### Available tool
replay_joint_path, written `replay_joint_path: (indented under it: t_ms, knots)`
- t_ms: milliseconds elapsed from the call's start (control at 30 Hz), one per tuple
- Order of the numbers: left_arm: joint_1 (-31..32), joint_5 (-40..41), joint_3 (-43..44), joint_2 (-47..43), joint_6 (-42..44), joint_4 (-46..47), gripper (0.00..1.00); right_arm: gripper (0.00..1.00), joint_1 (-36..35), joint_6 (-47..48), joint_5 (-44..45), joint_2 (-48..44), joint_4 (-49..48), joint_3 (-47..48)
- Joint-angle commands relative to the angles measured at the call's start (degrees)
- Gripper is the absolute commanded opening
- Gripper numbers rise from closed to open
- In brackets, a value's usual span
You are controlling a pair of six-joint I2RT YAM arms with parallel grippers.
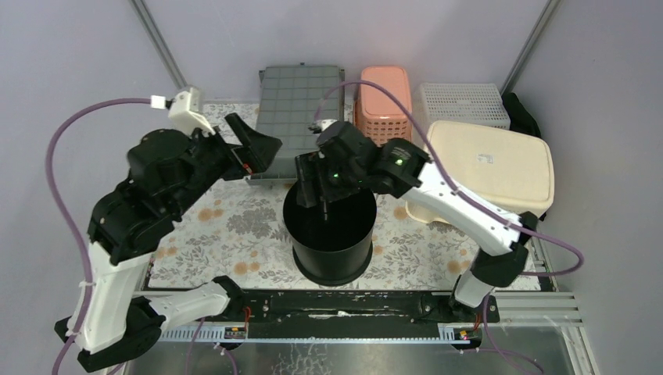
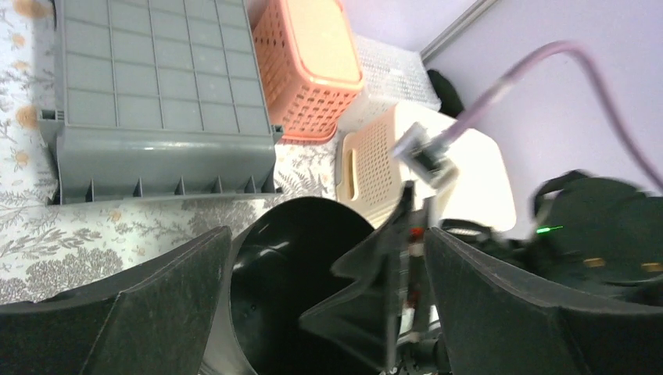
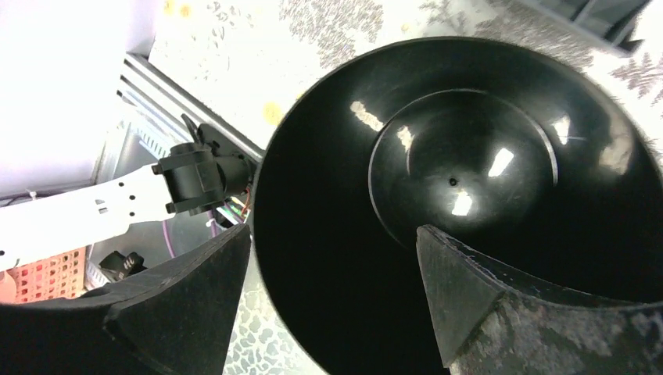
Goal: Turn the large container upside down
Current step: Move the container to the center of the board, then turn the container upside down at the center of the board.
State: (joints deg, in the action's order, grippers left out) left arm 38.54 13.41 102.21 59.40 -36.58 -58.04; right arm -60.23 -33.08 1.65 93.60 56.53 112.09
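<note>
Top external view: the black container stands mouth-up at lower centre on the table. The right gripper hovers over its mouth, jaws spread. The left gripper, upper left, gapes wide.

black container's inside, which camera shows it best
Right wrist view: it looks straight into the black container, showing its glossy floor. Top external shows the whole outline but a dark interior; left wrist catches only part of the rim.
</note>
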Motion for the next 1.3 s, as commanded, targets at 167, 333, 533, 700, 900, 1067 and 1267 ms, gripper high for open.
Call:
replay_joint_path:
  t_ms: [167,333,533,700,900,1067,1267]
  knots:
    - [0.2,2.6,0.3,-6.4,-1.4,-1.4,1.00,0.84,-7.5,-6.1,7.6,10.8,5.9,11.7]
    - [0.3,0.8,-2.6,-10.4,-2.7,-0.4,1.00,0.82,-9.1,-7.8,8.3,14.2,6.1,14.0]
    - [0.2,-0.2,-7.2,-14.2,-3.4,-0.4,1.00,0.82,-9.8,-8.2,8.3,19.8,7.3,18.1]
    - [0.2,-0.5,-8.9,-16.1,-3.3,-0.6,1.00,0.82,-9.9,-7.8,9.7,22.1,8.8,20.0]
    - [0.2,-0.8,-10.6,-17.1,-3.6,-0.7,1.00,0.81,-9.9,-7.7,10.2,23.7,9.3,20.4]
    - [0.2,-0.6,-9.6,-18.0,-3.8,-0.1,1.00,0.81,-9.9,-7.5,10.6,24.8,9.3,20.4]
    - [0.2,-0.9,-8.8,-18.1,-3.5,-0.1,1.00,0.80,-10.0,-7.8,11.6,25.5,10.3,20.3]
